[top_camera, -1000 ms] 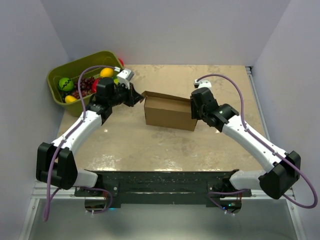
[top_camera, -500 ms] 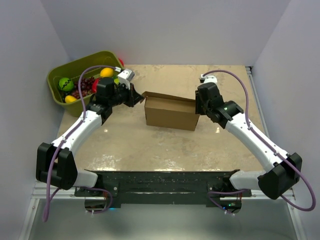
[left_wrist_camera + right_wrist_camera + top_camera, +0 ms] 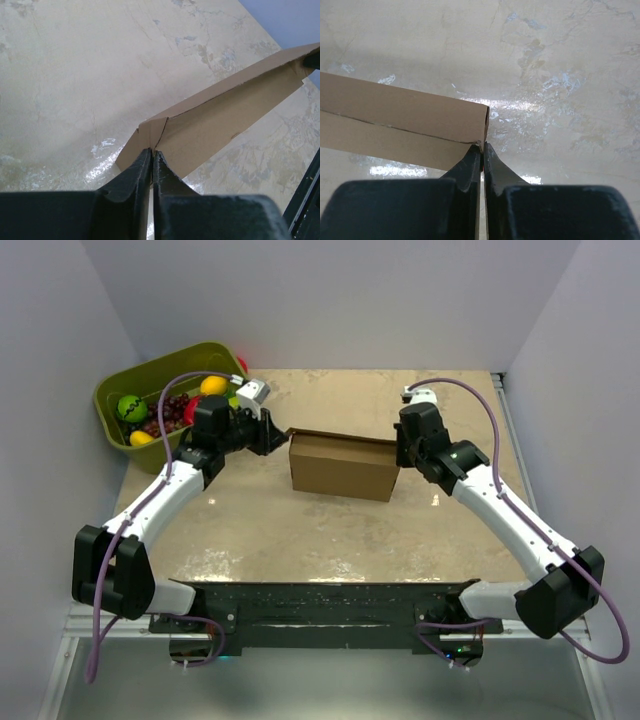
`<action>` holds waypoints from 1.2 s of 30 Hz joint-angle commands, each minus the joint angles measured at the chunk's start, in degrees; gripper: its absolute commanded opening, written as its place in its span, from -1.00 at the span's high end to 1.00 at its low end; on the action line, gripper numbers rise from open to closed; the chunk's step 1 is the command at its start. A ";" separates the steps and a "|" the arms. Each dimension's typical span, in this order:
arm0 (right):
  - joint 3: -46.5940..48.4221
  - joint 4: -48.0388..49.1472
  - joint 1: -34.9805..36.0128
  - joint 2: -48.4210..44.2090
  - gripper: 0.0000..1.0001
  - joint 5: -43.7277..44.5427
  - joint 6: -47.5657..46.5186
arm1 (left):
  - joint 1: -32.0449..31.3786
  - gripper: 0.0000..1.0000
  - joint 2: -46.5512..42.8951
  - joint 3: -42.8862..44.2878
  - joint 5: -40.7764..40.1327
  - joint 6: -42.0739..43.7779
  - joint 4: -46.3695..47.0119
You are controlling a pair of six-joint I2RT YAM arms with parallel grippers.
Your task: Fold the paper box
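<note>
The paper box (image 3: 340, 468), plain brown cardboard, stands in the middle of the table with its long side toward the arms. My left gripper (image 3: 280, 436) is at its left end, shut on a thin flap that sticks out from the corner. In the left wrist view the flap (image 3: 150, 132) runs straight into the pinched gripper (image 3: 151, 151). My right gripper (image 3: 399, 450) is at the box's right end. In the right wrist view the box (image 3: 395, 120) has its end edge between that gripper's (image 3: 482, 146) closed jaws.
An olive-green bin (image 3: 160, 365) stands at the back left behind the left arm, holding a green ball (image 3: 130, 407), an orange fruit (image 3: 213, 385) and dark grapes (image 3: 175, 410). Grey walls close in the table on three sides.
The right gripper has shifted slightly back along the box's right end and closed on its edge. The left arm has stayed put on the flap.
</note>
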 commanded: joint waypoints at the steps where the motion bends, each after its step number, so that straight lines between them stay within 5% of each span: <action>1: 1.13 1.38 -0.14 -1.11 1.00 -0.44 -0.71 | -0.67 0.36 -1.42 1.53 1.31 1.01 -2.00; 6: 0.86 1.20 -0.14 -1.03 1.00 -0.44 -0.89 | -0.67 -0.01 -1.42 1.53 0.70 1.80 -2.61; 12: 0.78 1.29 -0.23 -0.94 1.00 -0.71 -1.06 | -0.76 0.00 -0.98 1.53 0.61 2.06 -2.61; 22: -1.15 3.31 -0.23 -1.46 1.00 -0.71 -1.85 | -0.67 0.99 -0.45 1.88 1.57 0.22 -1.47; 35: -3.71 3.84 -0.05 -2.34 0.98 -0.71 -2.73 | -0.67 1.00 0.25 5.48 -0.45 -1.46 -5.86; 36: -3.01 3.23 -0.14 -2.78 0.65 -0.45 -2.64 | -0.67 1.00 0.34 5.48 -0.53 -0.06 -6.12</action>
